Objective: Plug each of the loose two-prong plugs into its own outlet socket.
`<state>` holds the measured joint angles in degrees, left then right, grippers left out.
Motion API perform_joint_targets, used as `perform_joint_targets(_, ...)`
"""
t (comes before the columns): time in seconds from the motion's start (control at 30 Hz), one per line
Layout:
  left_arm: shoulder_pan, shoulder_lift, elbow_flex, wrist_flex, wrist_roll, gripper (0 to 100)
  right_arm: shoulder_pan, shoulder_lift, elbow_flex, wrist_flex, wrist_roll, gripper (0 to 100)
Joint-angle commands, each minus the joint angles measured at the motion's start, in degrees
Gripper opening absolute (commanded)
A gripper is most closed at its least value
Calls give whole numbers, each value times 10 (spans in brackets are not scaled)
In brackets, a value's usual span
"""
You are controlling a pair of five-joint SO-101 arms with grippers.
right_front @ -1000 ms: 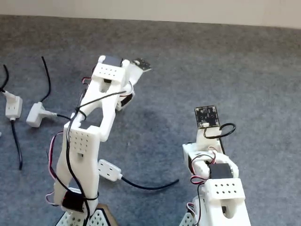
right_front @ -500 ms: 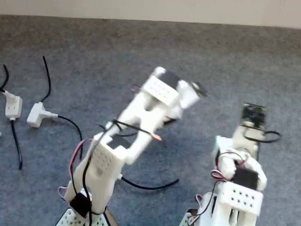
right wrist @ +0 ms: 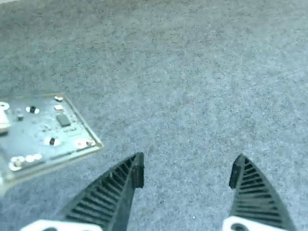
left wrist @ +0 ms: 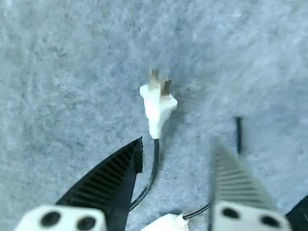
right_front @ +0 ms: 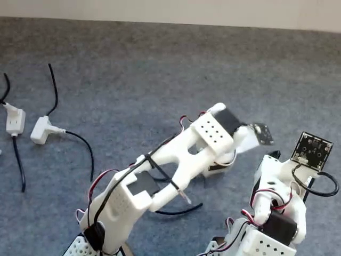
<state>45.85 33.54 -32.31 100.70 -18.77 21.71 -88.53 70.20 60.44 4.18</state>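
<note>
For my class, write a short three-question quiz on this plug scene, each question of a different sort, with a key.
1. Fill in: the white plug lies on the carpet with its two ____ bare.
2. True or false: the right gripper is open and holds nothing.
3. The left gripper is: A shut on the plug; B open, plug not gripped; C shut, empty.
Key: 1 prongs; 2 true; 3 B.
</note>
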Motion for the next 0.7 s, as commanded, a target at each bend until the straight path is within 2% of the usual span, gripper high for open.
perform_joint_targets(0.0, -34, -57, -19, 4, 6, 291, 3, -6, -7, 3, 17, 281)
perform_joint_targets(0.1, -122, -81, -35, 4, 15, 291, -32, -3, -3, 6, 24, 281)
perform_joint_targets(0.17, -201, -99, -43, 5, 54, 291, -57, 22, -7, 7, 34, 281)
perform_joint_targets(0.3, -376, -128, -42, 5, 98, 291, -123, 146, -52, 5, 76, 281)
perform_joint_targets(0.5, -599, -135, -40, 5, -10, 291, -262, 385, -199, 12, 194, 281)
perform_joint_targets(0.67, -746, -134, -30, 5, -114, 291, -376, 545, -352, 142, 274, 281)
